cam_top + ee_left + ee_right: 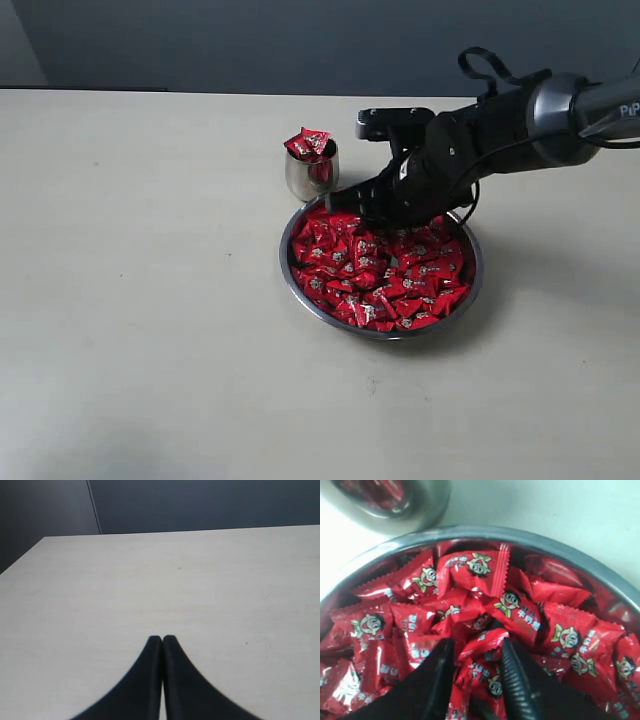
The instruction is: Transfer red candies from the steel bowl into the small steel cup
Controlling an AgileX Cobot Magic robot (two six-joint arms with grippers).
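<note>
STEEL BOWL, MID-PICK: My right gripper (348,208) is down in the steel bowl (286,262) at the rim side nearest the small steel cup (310,176), tips sunk in the red candies (385,272).

In the right wrist view the two black fingers (440,670) stand narrow, w/ one red packet bridging the gap btwn them and touching both inner faces, but the right gripper (476,646) is still part open, not yet closed on a candy. More red candies (475,567) lie heaped just beyond the fingertips and on both outer sides, pressing against the fingers. Loose wrappers crowd every side of the packet between the fingers.

Past the heap, the bowl's rim (545,542) curves across ahead of the tips. The cup (420,510) stands just outside that rim, ahead of the fingers and off to one side, apart from them. The ext. view shows it upright, already holding a few red packets that stick up above its lip (308,142). Cup and bowl sit very close; touching or not, I can't tell.

My left gripper (162,640) is not in the ext. view. Its wrist cam shows the fingertips pressed together on nothing, over bare pale table (150,580), well away from bowl and cup.
</note>
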